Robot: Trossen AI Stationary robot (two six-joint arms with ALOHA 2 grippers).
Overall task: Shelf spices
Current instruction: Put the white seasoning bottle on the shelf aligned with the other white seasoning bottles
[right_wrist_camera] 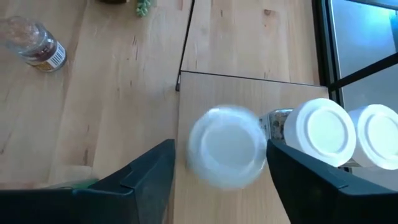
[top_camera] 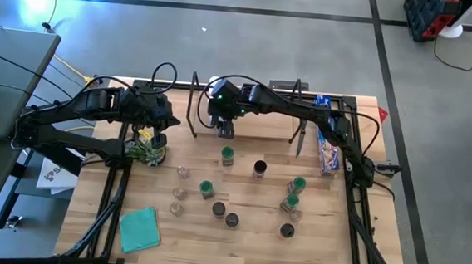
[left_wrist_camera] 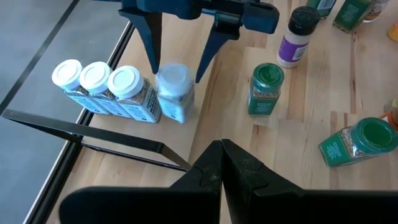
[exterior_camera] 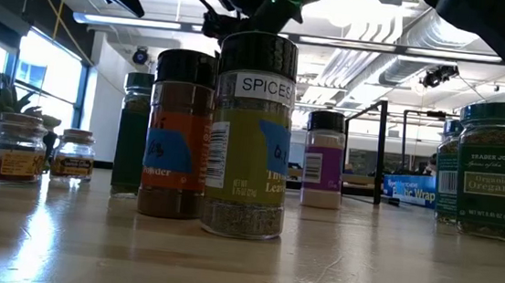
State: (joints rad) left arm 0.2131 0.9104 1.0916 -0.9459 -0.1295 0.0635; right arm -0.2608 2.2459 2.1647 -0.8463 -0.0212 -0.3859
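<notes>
Left wrist view: at upper centre, the right gripper [left_wrist_camera: 177,65] stands spread around a white-lidded jar [left_wrist_camera: 173,93] on the shelf [left_wrist_camera: 186,134], beside three shelved jars [left_wrist_camera: 102,90]. The left gripper [left_wrist_camera: 222,163] is pressed together. About ten spices [top_camera: 253,191] await shelving.
</notes>
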